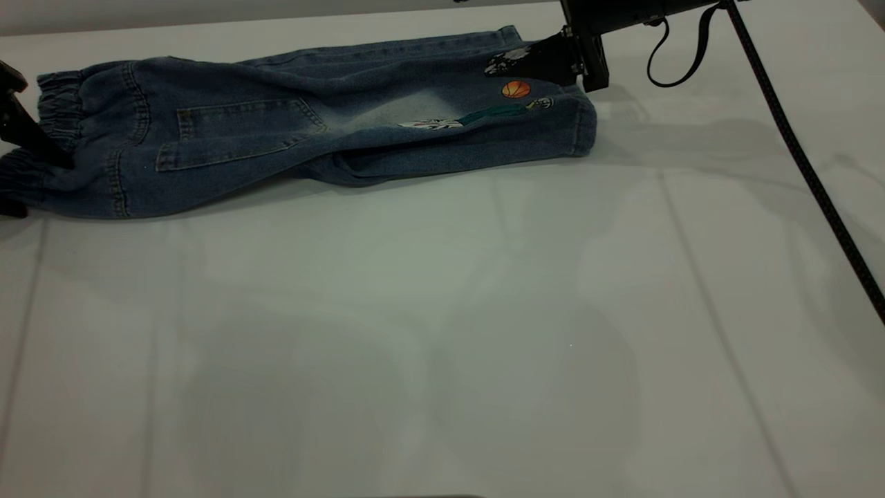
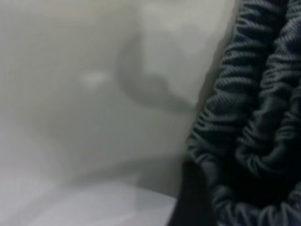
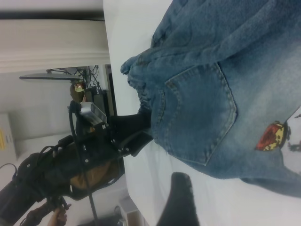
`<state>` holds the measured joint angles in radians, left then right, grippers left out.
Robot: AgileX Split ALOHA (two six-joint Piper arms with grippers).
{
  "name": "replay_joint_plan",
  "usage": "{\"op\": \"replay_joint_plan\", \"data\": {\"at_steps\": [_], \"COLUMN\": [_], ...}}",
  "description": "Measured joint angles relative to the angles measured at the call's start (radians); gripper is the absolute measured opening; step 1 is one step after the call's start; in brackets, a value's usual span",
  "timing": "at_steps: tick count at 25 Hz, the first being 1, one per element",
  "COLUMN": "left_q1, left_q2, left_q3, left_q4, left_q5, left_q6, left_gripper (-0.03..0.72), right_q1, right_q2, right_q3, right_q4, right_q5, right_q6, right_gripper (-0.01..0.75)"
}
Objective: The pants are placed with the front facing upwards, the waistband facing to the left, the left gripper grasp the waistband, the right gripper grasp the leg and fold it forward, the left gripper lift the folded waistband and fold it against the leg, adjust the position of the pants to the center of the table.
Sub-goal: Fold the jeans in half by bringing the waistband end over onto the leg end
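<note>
The blue denim pants lie folded lengthwise along the table's far side, a back pocket facing up. The gathered waistband is at the left end. My left gripper is at it, still open; the left wrist view shows the ruffles pressed against a dark finger. The leg end carries a basketball patch. My right gripper hovers at this hem, open. One of its fingers shows over bare table, apart from the denim. The left gripper appears far off on the waistband.
A black cable runs from the right arm diagonally down the table's right side. Behind the left arm, off the table, stand equipment and a tripod. Wide bare tabletop lies in front of the pants.
</note>
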<state>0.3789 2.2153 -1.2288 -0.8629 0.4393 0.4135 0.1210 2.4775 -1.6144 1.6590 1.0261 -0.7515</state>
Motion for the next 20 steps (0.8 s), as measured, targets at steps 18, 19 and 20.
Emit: {"op": "replay_joint_plan", "data": {"at_steps": [18,19,20], "left_q1": [-0.033,-0.042,-0.053], "left_q2": [-0.135,-0.156,-0.186], "left_q3": [0.003,0.003,0.003], "left_q4": [0.037,0.047,0.06], "left_q5": [0.11,0.115,0.12], "left_q6": [0.068,0.069,0.069], "left_gripper": [0.067,0.067,0.066], "right_q1": [0.224,0.241,0.253], "right_q2": [0.003,0.007,0.016], "right_q3": [-0.245,-0.273,-0.3], "right_q4": [-0.327,-0.364,-0.401], "right_q5": [-0.238,-0.263,-0.28], "right_q6": [0.154,0.178,0.197], "right_gripper": [0.488,0.486,0.485]}}
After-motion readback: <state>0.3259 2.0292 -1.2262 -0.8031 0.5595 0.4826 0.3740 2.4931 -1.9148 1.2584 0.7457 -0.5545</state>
